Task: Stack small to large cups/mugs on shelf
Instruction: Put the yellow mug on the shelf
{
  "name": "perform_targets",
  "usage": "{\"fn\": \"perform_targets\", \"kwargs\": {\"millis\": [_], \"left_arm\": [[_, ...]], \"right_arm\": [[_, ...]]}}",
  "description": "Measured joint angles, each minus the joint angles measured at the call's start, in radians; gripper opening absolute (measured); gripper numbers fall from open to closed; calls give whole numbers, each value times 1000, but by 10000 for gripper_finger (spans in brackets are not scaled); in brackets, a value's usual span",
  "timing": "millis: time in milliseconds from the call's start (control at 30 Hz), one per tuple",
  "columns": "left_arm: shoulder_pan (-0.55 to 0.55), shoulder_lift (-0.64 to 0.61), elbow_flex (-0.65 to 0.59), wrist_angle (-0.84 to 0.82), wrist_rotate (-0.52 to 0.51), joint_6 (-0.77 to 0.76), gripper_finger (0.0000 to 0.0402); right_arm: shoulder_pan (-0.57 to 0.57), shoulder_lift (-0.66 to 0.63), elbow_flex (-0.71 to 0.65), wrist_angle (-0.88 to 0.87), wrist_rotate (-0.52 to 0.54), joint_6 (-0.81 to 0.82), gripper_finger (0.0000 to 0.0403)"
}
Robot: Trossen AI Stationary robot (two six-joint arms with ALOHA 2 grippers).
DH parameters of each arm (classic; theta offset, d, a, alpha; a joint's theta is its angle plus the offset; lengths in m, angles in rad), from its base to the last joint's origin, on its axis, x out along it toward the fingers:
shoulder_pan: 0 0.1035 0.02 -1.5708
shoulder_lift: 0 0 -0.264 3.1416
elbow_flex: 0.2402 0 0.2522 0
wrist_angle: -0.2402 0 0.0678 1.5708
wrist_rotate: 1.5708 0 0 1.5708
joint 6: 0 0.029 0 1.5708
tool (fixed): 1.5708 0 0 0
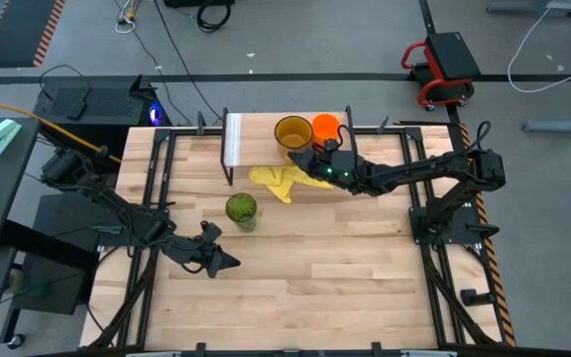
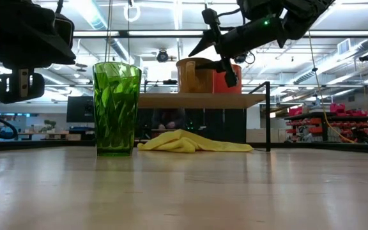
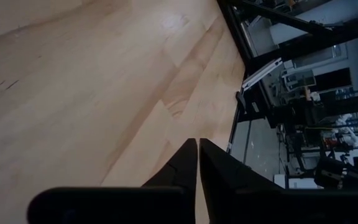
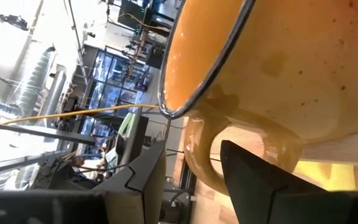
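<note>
The amber-yellow mug [image 1: 292, 132] and the small orange mug [image 1: 325, 127] stand side by side on the shelf [image 1: 251, 139], whose board [image 2: 203, 100] sits on thin black legs. The green tumbler [image 1: 242, 209] stands upright on the table in front of the shelf, also in the low view [image 2: 116, 108]. My right gripper [image 1: 307, 159] is open at the amber mug's near side. In its wrist view [image 4: 194, 152] the fingers stand on either side of the mug's handle [image 4: 201, 155]. My left gripper [image 1: 226, 262] is shut and hovers near the table's near-left part, away from the cups. My right gripper's fingers [image 4: 253, 177] straddle the amber mug's handle [image 4: 197, 134] from the near-right side, roughly level. I cannot tell whether either finger touches it. The mug stands upright on the shelf board.
A crumpled yellow cloth [image 1: 281, 180] lies on the table under and in front of the shelf, below my right gripper. The shelf's black legs [image 2: 268, 115] stand around it. Bare tabletop [image 1: 345, 258] stretches toward the near and right edges.
</note>
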Motion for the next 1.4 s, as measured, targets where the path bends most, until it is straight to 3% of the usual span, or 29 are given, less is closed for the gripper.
{"fn": "perform_targets", "kwargs": {"millis": [567,933,1067,1233,1400], "left_arm": [[0,0,0,-2,0,0,29],[0,0,0,-3,0,15,22],[0,0,0,-6,0,16,28],[0,0,0,0,0,16,32],[18,0,0,50,1,17,24]], "right_arm": [[61,-11,0,-13,70,-29,160],[151,-212,0,-305,207,-79,160],[207,-286,0,-331,234,-126,158],[297,-347,52,-415,303,-239,129],[322,-353,217,-716,351,-439,63]]}}
